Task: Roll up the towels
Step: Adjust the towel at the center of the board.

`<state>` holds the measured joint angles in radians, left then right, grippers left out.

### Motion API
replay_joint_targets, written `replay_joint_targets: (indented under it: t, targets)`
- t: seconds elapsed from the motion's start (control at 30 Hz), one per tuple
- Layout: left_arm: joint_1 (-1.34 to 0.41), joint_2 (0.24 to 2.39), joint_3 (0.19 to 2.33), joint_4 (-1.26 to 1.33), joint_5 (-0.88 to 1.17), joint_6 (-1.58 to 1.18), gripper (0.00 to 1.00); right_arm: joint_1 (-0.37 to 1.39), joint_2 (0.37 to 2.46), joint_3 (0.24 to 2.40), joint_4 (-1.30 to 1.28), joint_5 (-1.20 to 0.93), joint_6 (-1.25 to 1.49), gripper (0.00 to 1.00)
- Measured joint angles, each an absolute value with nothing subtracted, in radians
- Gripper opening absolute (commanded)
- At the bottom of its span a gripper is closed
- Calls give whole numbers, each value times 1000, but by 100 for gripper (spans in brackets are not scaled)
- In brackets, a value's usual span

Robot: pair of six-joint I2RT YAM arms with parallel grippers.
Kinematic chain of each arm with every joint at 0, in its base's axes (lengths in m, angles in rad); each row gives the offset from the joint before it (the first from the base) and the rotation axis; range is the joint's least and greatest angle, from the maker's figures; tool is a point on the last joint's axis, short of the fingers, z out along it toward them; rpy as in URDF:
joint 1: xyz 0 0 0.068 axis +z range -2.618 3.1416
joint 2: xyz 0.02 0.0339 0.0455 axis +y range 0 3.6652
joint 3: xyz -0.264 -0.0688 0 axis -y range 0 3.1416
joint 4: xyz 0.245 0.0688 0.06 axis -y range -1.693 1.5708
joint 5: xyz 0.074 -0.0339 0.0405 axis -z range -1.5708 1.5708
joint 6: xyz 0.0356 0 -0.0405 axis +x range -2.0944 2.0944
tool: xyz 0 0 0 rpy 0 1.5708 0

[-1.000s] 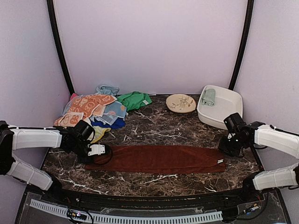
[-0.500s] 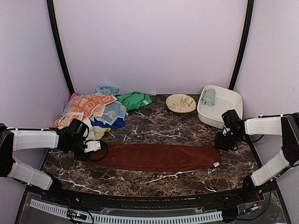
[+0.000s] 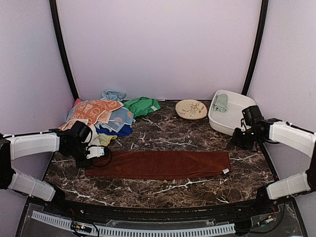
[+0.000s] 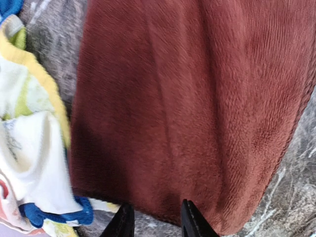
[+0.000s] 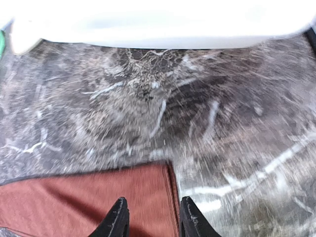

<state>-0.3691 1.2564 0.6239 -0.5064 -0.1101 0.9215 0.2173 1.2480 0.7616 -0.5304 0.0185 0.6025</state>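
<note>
Long maroon-brown towel, plush and flat, stretched left to right across the near marble table. Over its left end, left gripper, jaws slightly parted, empty. Beyond its right corner, beside white tub, right gripper, likewise parted, empty.

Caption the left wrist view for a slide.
Left gripper, fingers apart, over the end of a flat maroon-brown cloth towel, beside white-and-yellow patterned cloths.

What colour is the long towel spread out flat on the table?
The towel is dark reddish-brown; the left wrist view shows it best.
</note>
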Motion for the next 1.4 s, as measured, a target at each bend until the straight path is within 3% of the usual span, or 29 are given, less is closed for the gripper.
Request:
replay_joint_targets:
  t: [0.13,0.37,0.6,0.83,1.4]
  targets:
    - [-369,1261,716,-570,-59,894,34,285,1057,674,-597,20,653,33]
    - [-369,1300,772,-578,-16,871,31,488,911,544,-733,14,794,24]
    - [-368,1431,736,-488,-48,861,29,562,926,463,-722,6,882,19]
    - [-368,1448,714,-451,-74,863,29,565,1039,477,-665,36,866,36]
    - [-366,1450,710,-448,-72,881,26,609,1125,502,-587,105,784,43]
